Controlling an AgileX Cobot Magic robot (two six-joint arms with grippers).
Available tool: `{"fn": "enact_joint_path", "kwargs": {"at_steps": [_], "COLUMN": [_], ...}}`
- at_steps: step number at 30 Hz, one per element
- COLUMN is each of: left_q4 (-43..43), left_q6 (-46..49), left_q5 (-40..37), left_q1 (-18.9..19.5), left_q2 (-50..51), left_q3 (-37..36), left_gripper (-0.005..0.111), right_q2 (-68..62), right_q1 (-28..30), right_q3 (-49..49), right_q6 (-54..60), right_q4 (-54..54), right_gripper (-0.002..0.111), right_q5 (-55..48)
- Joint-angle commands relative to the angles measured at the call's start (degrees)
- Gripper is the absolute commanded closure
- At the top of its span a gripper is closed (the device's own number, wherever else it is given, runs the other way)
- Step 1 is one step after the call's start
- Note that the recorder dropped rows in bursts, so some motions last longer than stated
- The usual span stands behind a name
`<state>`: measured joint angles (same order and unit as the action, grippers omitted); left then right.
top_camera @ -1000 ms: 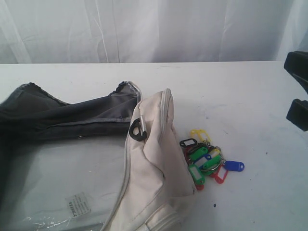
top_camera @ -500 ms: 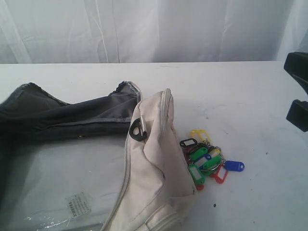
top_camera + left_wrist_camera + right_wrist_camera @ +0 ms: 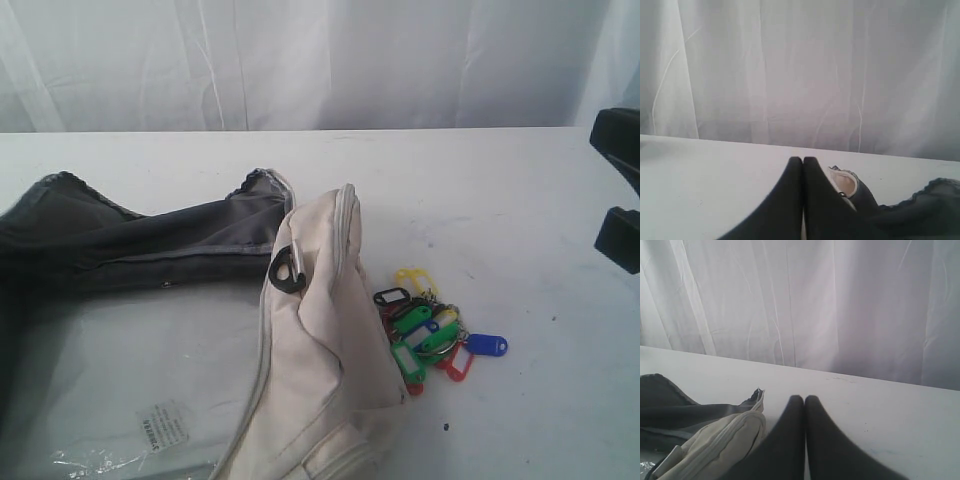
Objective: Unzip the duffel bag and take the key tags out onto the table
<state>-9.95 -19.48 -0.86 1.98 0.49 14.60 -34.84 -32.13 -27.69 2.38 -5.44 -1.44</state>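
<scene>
Several coloured key tags [image 3: 425, 335], cream duffel bag [image 3: 320, 340]

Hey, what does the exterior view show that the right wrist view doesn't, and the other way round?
Only the exterior view shows the key tags, lying on the table beside the duffel bag, and the bag's black D-ring clip. Only the right wrist view shows the right claw, shut and holding nothing. Both show the cream bag with its dark grey lining, the white table and the white curtain behind.
</scene>
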Motion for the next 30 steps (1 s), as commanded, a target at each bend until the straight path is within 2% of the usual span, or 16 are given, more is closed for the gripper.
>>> {"fn": "enact_joint_path", "kwargs": {"at_steps": [1,3,6,9,11,15,20,28,30], "left_q4": [0.43,1.61,16.65,16.97,16.97,14.81,14.43,15.36,15.51], "left_q6": [-0.62,1.37,18.48,19.48,19.48,19.89,28.90,28.14,24.73], "left_q5": [2.28,2.51,2.51,2.01,0.86,-12.65,-12.52,-12.63,-12.63], "left_q1": [0.27,0.27,0.27,0.27,0.27,0.27,0.27,0.27,0.27], "left_q2": [-0.49,-0.49,-0.49,-0.49,-0.49,-0.49,-0.49,-0.49,-0.49], "left_q3": [-1.09,-2.30,-8.75,-14.36,-14.60,-14.60,-14.60,-14.60,-14.60], "left_gripper": [0.107,0.107,0.107,0.107,0.107,0.107,0.107,0.107,0.107], "right_q2": [0.39,0.39,0.39,0.39,0.39,0.39,0.39,0.39,0.39], "right_q1": [0.34,0.34,0.34,0.34,0.34,0.34,0.34,0.34,0.34], "right_q3": [0.19,0.19,0.19,0.19,0.19,0.19,0.19,0.19,0.19], "right_q6": [0.33,0.33,0.33,0.33,0.33,0.33,0.33,0.33,0.33], "right_q4": [0.09,0.09,0.09,0.09,0.09,0.09,0.09,0.09,0.09], "right_gripper": [0.108,0.108,0.108,0.108,0.108,0.108,0.108,0.108,0.108], "right_q5": [0.22,0.22,0.22,0.22,0.22,0.22,0.22,0.22,0.22]}}
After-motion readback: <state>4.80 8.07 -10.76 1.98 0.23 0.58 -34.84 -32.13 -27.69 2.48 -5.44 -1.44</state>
